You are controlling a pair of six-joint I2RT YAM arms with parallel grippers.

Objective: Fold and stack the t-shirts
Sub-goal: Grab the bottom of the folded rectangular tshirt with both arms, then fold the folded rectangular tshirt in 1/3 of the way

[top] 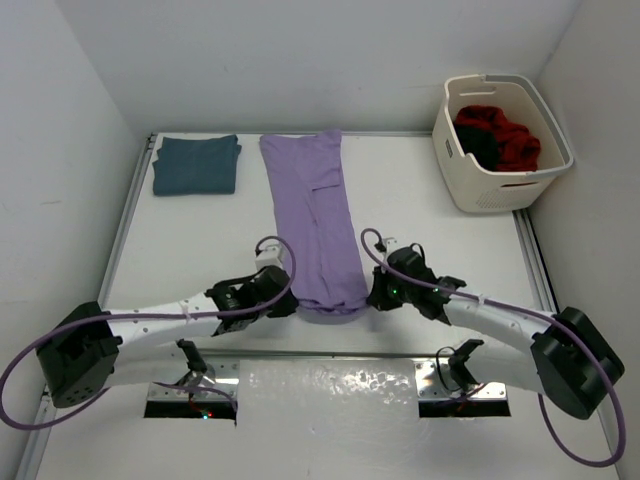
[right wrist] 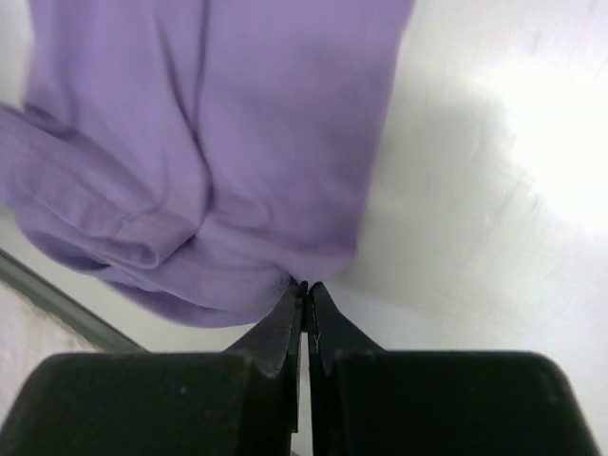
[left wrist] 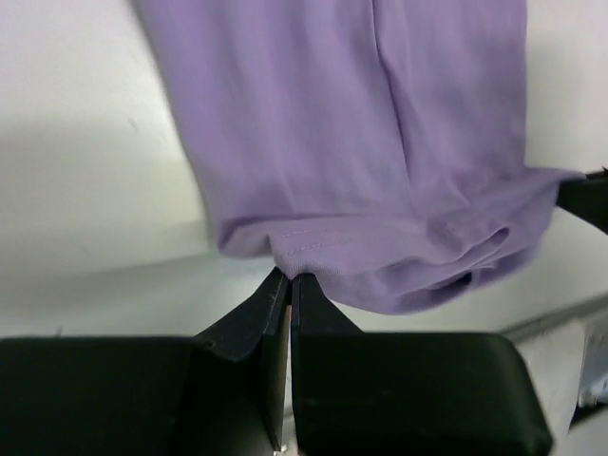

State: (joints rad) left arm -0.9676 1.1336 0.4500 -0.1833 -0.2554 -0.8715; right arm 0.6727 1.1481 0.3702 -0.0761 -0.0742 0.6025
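A lavender t-shirt (top: 315,215) lies in a long narrow strip down the middle of the table, its near end bunched. My left gripper (top: 287,305) is shut on that end's left corner; in the left wrist view the fingertips (left wrist: 289,277) pinch the stitched hem of the lavender cloth (left wrist: 361,142). My right gripper (top: 372,297) is shut on the right corner, its tips (right wrist: 304,285) closed at the edge of the cloth (right wrist: 209,142). A teal-blue t-shirt (top: 196,164) lies folded at the back left. The red t-shirt (top: 510,140) and the black t-shirt (top: 478,142) lie crumpled in the basket.
The cream laundry basket (top: 500,190) stands at the back right corner. White walls close in the table on the left, back and right. A metal rail (top: 330,353) runs along the near edge between the arm bases.
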